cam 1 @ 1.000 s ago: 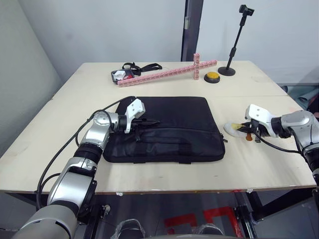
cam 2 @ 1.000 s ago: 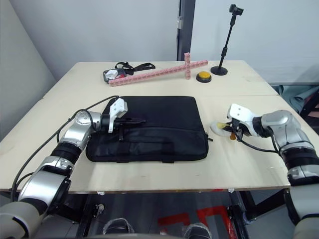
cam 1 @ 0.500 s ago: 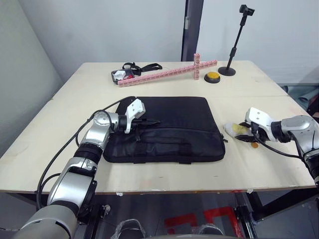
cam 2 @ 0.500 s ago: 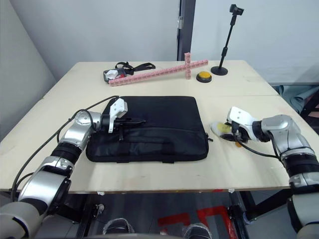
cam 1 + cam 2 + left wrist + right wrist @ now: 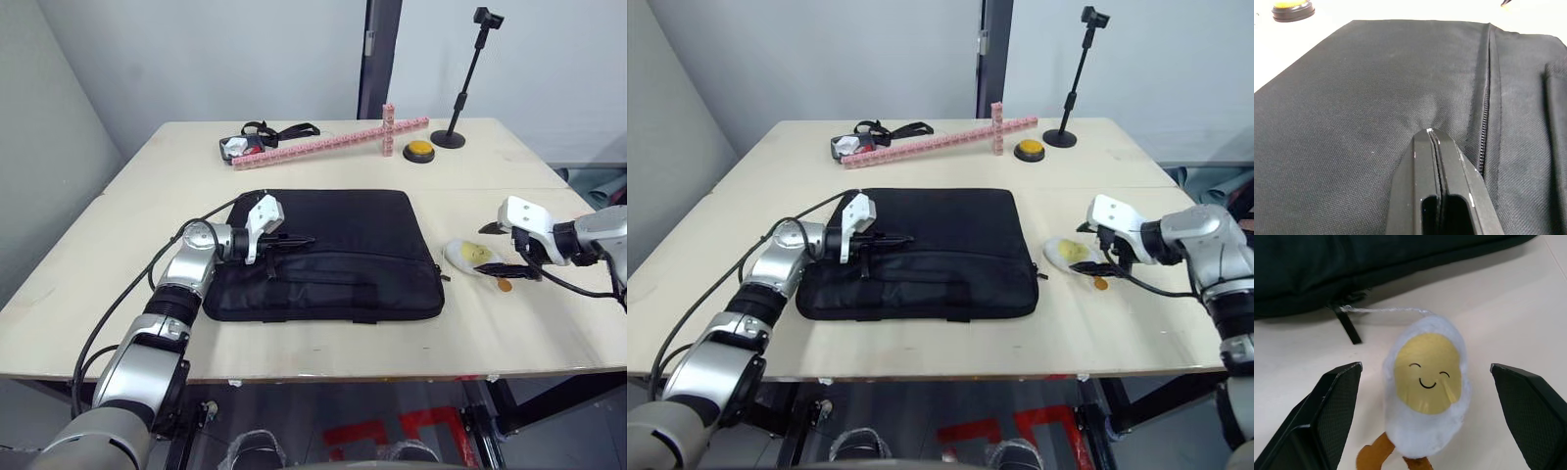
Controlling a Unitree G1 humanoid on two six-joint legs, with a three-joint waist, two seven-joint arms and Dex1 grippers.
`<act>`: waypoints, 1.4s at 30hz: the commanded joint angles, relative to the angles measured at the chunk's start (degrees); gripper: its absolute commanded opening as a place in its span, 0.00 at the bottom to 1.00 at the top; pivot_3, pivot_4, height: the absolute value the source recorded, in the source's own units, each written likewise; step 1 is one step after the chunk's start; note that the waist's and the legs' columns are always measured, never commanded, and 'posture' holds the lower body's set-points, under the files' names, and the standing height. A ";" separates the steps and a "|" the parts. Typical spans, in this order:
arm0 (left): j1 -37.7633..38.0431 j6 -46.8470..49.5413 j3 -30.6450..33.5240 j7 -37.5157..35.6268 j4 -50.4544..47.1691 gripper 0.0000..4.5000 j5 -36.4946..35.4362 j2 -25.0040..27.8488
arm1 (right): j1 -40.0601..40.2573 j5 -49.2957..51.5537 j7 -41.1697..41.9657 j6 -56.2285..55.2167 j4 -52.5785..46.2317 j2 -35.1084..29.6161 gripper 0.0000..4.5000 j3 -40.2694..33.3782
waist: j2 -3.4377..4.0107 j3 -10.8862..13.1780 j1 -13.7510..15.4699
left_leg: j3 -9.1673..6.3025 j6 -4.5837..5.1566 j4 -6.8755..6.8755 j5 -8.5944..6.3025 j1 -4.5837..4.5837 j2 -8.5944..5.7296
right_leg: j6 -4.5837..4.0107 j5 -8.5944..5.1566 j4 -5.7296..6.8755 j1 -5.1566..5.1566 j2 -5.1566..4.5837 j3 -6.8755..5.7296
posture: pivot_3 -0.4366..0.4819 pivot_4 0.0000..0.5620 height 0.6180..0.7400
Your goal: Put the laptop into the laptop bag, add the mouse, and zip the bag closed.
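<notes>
A black laptop bag point(image 5: 328, 253) is seen lying flat near the front edge of a pale wooden table point(image 5: 118, 225), its long axis running along that edge, handles toward the front. Just beside its right end lies a white plush egg toy point(image 5: 1426, 382) with a yellow smiling face, orange legs trailing. At the table's back edge are gathered a pink block cross point(image 5: 333, 143), a strapped device point(image 5: 245, 145), a yellow button point(image 5: 419, 150) and a black stand point(image 5: 460, 88). The left gripper point(image 5: 1431, 137) is held nearly level, its tip pressed against the bag's top panel beside the zipper line, fingers closed together. The right gripper point(image 5: 1430, 391) is held over the toy, fingers spread wide, touching nothing.
</notes>
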 commanded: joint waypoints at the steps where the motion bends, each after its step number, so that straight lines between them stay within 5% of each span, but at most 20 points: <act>1: 2.83 7.02 -1.10 -2.06 -2.58 0.00 -0.92 0.73 | -1.14 3.03 4.80 4.14 -4.17 -2.97 0.98 -1.87 | -0.02 0.04 -0.04 | 0.01 0.01 -0.03 -0.01 -0.03 0.00 | 0.00 0.00 -0.01 -0.06 0.00 -0.01 | 0.48 0.27 1.00; 5: 4.44 13.57 0.80 -2.21 -12.33 0.19 -4.58 3.19 | -3.27 3.48 6.87 5.31 -4.60 -3.74 1.00 -1.36 | -0.02 0.24 -0.32 | 0.07 0.49 -0.05 0.22 -0.27 0.02 | -0.02 0.01 -0.01 -0.39 0.02 -0.01 | 0.48 0.27 1.00; 15: 8.70 25.44 6.40 -0.69 -30.22 0.99 -11.07 14.07 | -8.14 2.46 10.94 6.16 -1.99 -3.32 1.00 0.88 | -0.07 0.56 -0.56 | 0.09 0.62 0.08 0.22 -0.98 0.05 | -0.04 0.02 0.13 -1.18 0.05 -0.03 | 0.48 0.27 1.00; 27: 23.92 35.43 27.19 -1.07 -37.34 1.00 -15.27 39.87 | -6.33 6.30 12.69 12.91 -8.09 -8.45 1.00 -2.68 | -0.15 0.83 -0.79 | 0.08 0.60 0.28 0.21 -0.97 0.17 | -0.05 0.02 0.36 -1.25 0.12 -0.01 | 0.48 0.27 1.00; 42: 34.73 32.18 40.69 -5.66 -26.29 1.00 -12.63 50.71 | -3.18 12.87 13.21 17.64 -12.80 -12.30 1.00 -7.78 | -0.18 0.85 -0.47 | 0.02 0.64 0.63 0.20 -0.92 0.19 | -0.07 0.03 0.74 -1.21 0.11 0.04 | 0.48 0.27 1.00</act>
